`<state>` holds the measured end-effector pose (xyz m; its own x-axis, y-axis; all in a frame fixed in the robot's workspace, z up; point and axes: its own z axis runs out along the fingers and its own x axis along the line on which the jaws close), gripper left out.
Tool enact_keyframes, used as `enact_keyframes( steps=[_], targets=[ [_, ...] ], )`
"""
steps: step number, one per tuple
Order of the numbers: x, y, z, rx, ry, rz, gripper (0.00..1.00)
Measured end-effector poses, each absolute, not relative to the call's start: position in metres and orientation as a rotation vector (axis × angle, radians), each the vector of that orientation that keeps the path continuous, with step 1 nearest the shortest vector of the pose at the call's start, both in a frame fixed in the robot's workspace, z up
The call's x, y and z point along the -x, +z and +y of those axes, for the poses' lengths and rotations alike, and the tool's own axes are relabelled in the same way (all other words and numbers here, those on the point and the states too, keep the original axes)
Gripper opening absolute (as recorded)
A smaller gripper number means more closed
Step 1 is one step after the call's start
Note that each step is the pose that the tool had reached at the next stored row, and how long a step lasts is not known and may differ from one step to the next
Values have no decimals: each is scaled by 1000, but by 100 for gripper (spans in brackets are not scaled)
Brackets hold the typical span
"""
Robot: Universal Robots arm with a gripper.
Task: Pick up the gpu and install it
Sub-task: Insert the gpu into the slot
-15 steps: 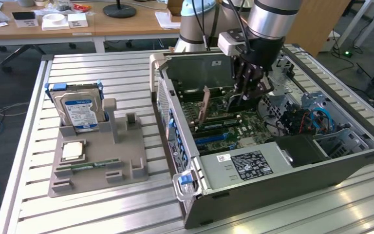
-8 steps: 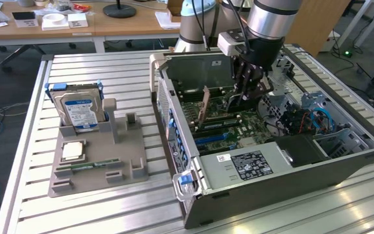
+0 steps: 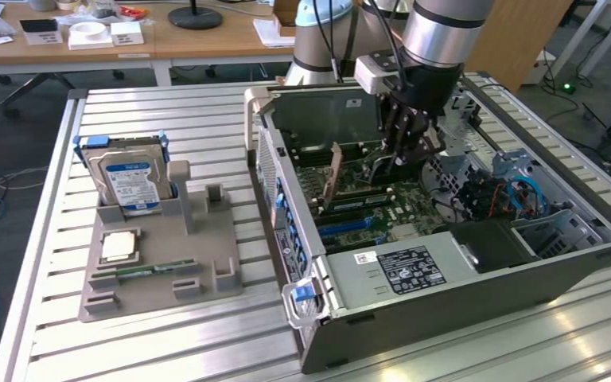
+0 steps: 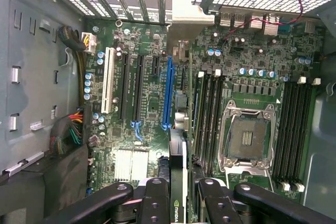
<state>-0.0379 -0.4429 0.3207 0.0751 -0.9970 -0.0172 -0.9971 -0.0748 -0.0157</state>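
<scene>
Exterior view's left: hard drive stands upright in grey holder on desk. Centre to right: open computer case. Inside it, jaws pinch the gpu edge-on over the motherboard, in line with the blue slot.

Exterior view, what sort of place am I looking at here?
Probably a robotics lab or workshop: a robot arm reaches into an open computer case on a slatted metal table, with office desks behind.

White NVIDIA lettering runs along the gpu; nothing else is legible.
</scene>
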Motion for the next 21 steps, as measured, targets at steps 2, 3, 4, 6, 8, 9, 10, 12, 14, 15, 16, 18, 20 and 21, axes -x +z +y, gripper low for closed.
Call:
enact_keyframes(
  steps=[2,3,4,6,8,9,10,12,14,15,16,18,20,21],
  targets=[
    [38,321,-443,2286,3,2121,26],
    [38,321,-443,2286,3,2121,26],
    [38,321,-443,2286,3,2121,26],
    [39,320,-443,2286,3,2121,26],
    [41,320,-443,2285,2,2120,26],
    [41,321,-443,2285,2,2120,26],
    [42,320,-443,2285,2,2120,26],
    [43,320,-443,2285,2,2120,26],
    [43,319,-444,2285,1,2120,26],
    [43,319,-445,2285,1,2120,26],
    [43,318,-445,2285,1,2120,26],
    [44,315,-446,2284,0,2119,26],
    [44,313,-447,2284,-2,2119,26],
    [45,311,-447,2283,-3,2118,26]
  ],
)
